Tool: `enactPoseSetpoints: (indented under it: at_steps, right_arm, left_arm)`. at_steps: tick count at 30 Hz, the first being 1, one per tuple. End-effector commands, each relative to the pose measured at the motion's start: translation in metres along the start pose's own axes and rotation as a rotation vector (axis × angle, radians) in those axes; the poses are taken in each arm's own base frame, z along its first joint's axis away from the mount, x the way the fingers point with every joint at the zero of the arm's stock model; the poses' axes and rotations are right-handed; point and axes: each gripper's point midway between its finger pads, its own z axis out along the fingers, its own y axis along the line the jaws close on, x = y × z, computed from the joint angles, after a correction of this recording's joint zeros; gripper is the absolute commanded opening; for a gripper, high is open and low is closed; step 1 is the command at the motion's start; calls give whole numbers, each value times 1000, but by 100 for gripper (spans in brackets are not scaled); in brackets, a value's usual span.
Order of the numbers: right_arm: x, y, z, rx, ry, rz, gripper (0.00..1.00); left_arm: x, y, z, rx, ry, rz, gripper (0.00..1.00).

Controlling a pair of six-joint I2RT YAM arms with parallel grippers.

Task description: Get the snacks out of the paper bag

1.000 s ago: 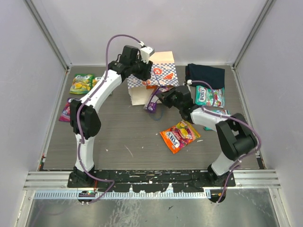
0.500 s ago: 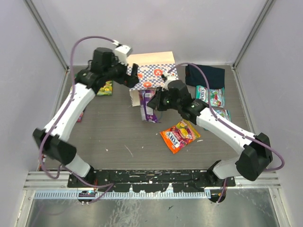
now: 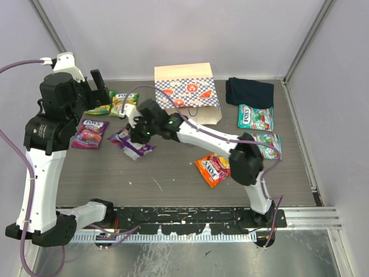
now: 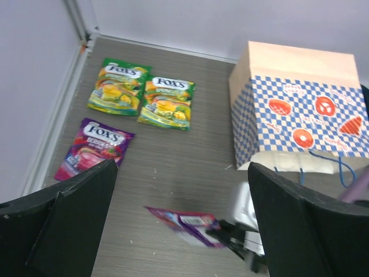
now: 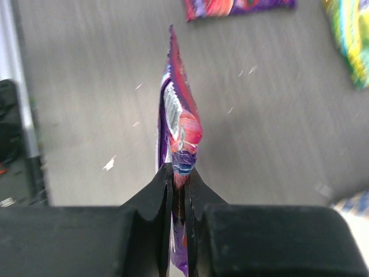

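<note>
The paper bag (image 3: 185, 91) (image 4: 300, 118) lies at the back middle of the table, its opening toward the front. My right gripper (image 3: 137, 136) (image 5: 180, 173) is shut on the edge of a purple snack pouch (image 3: 131, 145) (image 5: 179, 118) (image 4: 187, 221), held well above the table left of the bag. My left gripper (image 3: 99, 88) (image 4: 181, 167) hangs open and empty high over the left side. Two green-yellow pouches (image 4: 119, 85) (image 4: 168, 101) and a purple pouch (image 3: 89, 133) (image 4: 95, 147) lie flat at the left.
An orange pouch (image 3: 212, 168) lies front of centre, partly under the right arm. Two teal-white pouches (image 3: 255, 116) (image 3: 267, 143) lie at the right, with a dark navy folded cloth (image 3: 249, 91) behind them. Walls close in the table on three sides.
My left gripper opened, let go of the bag and swung up to the far left. My right arm carried the purple pouch out of the bag's mouth leftward. The bag now lies flat.
</note>
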Motion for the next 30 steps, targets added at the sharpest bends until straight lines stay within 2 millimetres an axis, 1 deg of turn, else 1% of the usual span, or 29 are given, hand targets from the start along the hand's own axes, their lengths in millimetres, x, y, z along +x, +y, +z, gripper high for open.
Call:
enactPoseSetpoints:
  at_steps: [1, 3, 4, 6, 7, 8, 9, 11, 12, 13, 14, 16, 17, 18, 19, 20, 21, 23, 26, 28, 29, 30]
  right_arm:
    - [-98, -29, 18, 33, -217, -443, 1]
    - [-107, -33, 38, 19, -247, -554, 1]
    - [-116, -31, 42, 12, -288, -614, 1]
    - [-118, -25, 47, -13, -352, -691, 1]
    - [-109, -20, 51, -38, -374, -723, 1]
    - [-94, -13, 56, -68, -385, -746, 2]
    - [-77, -7, 63, -90, -387, -770, 12]
    - [-30, -5, 77, -78, -329, -781, 54]
    - [-6, -5, 83, -73, -277, -759, 65]
    - [13, -1, 85, -78, -232, -732, 94]
    - [27, 3, 85, -85, -200, -696, 100]
    - [53, 13, 75, -109, -167, -610, 100]
    - [46, 21, 61, -113, -206, -573, 100]
    - [47, 28, 50, -124, -236, -533, 99]
    - [37, 36, 37, -132, -298, -507, 100]
    - [35, 43, 25, -144, -336, -440, 100]
    - [27, 47, 13, -133, -375, -368, 99]
    - [18, 48, -3, -104, -402, -176, 99]
    - [8, 28, -12, 80, -409, 148, 100]
    - [13, 13, -10, 263, -400, 328, 100]
    - [22, -3, -8, 397, -378, 429, 99]
    - [38, -14, 1, 494, -332, 533, 98]
  left_arm:
    - [-7, 30, -1, -155, -8, -48, 98]
    - [-9, 30, 3, -146, -1, -44, 98]
    - [-9, 30, 5, -143, 8, -44, 98]
    - [-8, 32, 8, -145, 27, -46, 98]
    - [-8, 34, 10, -146, 33, -49, 98]
    - [-6, 35, 12, -146, 41, -51, 98]
    - [-3, 35, 14, -144, 48, -50, 98]
    - [3, 35, 19, -140, 66, -49, 98]
    - [8, 35, 23, -139, 78, -49, 98]
    - [13, 34, 26, -133, 92, -48, 98]
    - [19, 33, 32, -129, 110, -46, 98]
    - [33, 34, 41, -138, 154, -38, 98]
    - [37, 35, 43, -143, 169, -37, 98]
    - [47, 35, 53, -152, 205, -33, 98]
    - [52, 35, 58, -154, 222, -35, 98]
    - [56, 33, 61, -143, 234, -38, 98]
    - [58, 31, 63, -135, 240, -39, 98]
    - [60, 29, 64, -124, 240, -44, 98]
    - [63, 30, 64, -123, 241, -44, 98]
    - [66, 29, 67, -122, 247, -49, 98]
    - [68, 29, 69, -123, 254, -52, 98]
    - [70, 29, 71, -123, 263, -53, 98]
